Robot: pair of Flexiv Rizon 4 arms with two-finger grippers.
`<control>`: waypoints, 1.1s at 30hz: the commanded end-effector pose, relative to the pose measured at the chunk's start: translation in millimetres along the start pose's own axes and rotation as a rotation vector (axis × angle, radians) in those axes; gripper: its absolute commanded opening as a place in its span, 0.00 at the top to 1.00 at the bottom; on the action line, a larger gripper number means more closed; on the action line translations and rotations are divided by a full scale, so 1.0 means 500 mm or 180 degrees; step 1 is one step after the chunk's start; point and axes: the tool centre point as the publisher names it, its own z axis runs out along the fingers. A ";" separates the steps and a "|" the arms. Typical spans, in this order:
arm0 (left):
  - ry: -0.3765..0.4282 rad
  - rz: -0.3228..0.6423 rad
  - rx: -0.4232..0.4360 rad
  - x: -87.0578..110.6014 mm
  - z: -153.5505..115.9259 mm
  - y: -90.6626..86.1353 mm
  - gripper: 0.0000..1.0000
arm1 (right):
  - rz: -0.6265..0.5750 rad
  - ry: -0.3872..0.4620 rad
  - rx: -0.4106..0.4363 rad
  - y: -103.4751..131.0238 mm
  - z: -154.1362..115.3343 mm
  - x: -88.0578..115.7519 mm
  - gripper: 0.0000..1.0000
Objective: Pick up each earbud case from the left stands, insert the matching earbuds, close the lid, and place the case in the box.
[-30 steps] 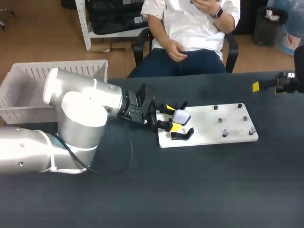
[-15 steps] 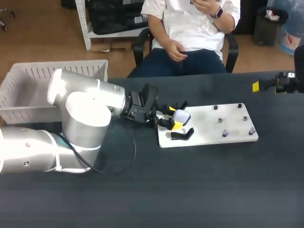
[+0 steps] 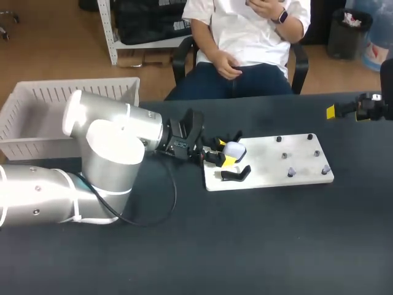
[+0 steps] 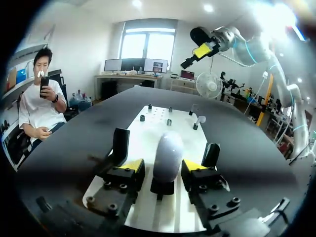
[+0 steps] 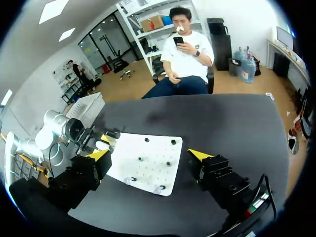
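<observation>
Head view: my left tool (image 3: 224,152) sat at the white board's (image 3: 276,175) left end, around the upright earbud case (image 3: 235,149). Left wrist view: its fingers were apart, flanking the case without touching. The case looked smooth, light and probably slippery, best gripped across its broad sides. Right wrist view: my right tool (image 5: 149,155) hung spread and empty.

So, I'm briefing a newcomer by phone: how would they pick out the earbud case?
On the dark table lies a white board. At its left end, inside the open left pincer, the earbud case sits on a black stand. It is the only pale, egg-shaped thing there: the second stand beside it is empty, and the far end holds small pegs, two of them with pale earbuds on.
</observation>
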 end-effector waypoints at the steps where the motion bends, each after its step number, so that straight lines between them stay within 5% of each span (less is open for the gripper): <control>1: 0.0002 -0.0005 0.0008 0.000 0.005 0.005 0.55 | -0.0001 0.0001 0.0004 0.000 0.000 0.000 0.00; 29: -0.0067 -0.0003 0.0057 -0.007 0.010 0.008 0.58 | -0.0001 0.0001 0.0004 0.000 0.000 0.000 0.00; 31: -0.0068 0.0000 0.0063 -0.006 0.010 0.008 0.65 | -0.0001 0.0001 0.0004 0.000 0.000 0.000 0.00; 33: -0.0073 -0.0003 0.0070 -0.006 0.010 0.008 0.90 | -0.0001 0.0001 0.0004 0.000 0.000 0.000 0.00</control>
